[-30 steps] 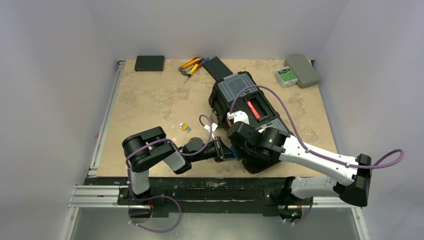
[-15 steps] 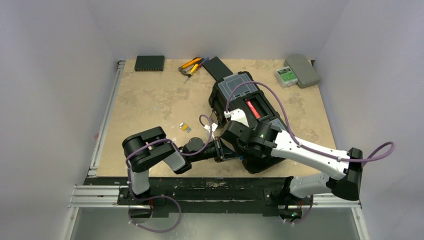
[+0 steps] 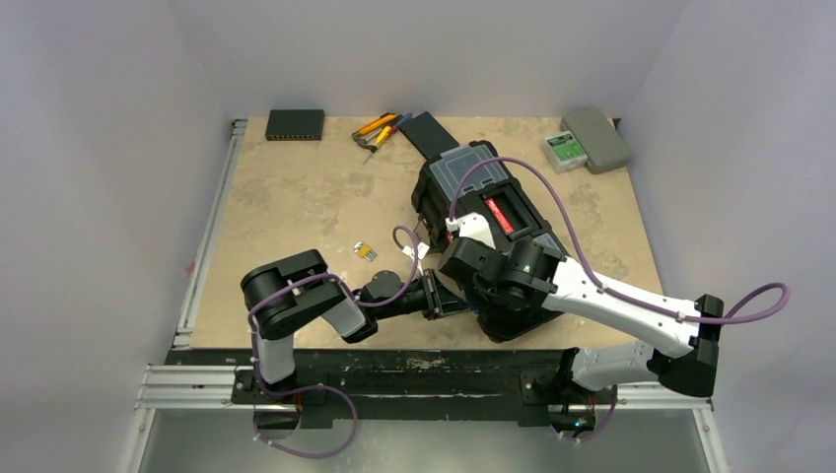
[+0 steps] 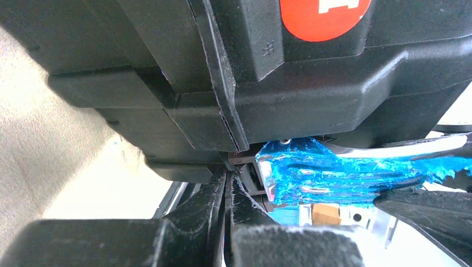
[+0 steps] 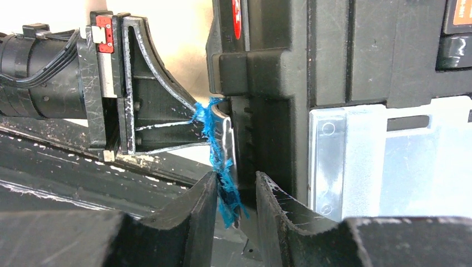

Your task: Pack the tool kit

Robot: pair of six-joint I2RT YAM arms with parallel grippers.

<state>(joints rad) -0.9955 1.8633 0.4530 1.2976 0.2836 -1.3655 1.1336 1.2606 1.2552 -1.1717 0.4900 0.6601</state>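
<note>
Since a second ago the right arm has drawn its wrist a little leftward over the near end of the toolbox and its jaws have widened. The left arm and the toolbox lie as they did.

At far left, a flat black box sits by the back edge of the table. The yellow-black and red-handled hand tools lie just right of it, outside the toolbox and well apart from its near end.

The left gripper is clenched on nothing, its closed tip pressed up against the blue latch at the toolbox's near end. The toolbox lies diagonally across the middle of the table, lid facing up, its near end close to the table's front edge.

The right gripper straddles the same latch. One finger touches the ragged blue covering while a gap shows on the other side, so the latch is loosely bracketed, not pinched. A grey case rests at far right.

The likely trouble is here:
- With the jaws this slack, the latch could slip free on any pull.
- Both grippers crowd one small part and could knock each other.
- A hard tug toward the bases might drag the toolbox over the front edge.
</note>
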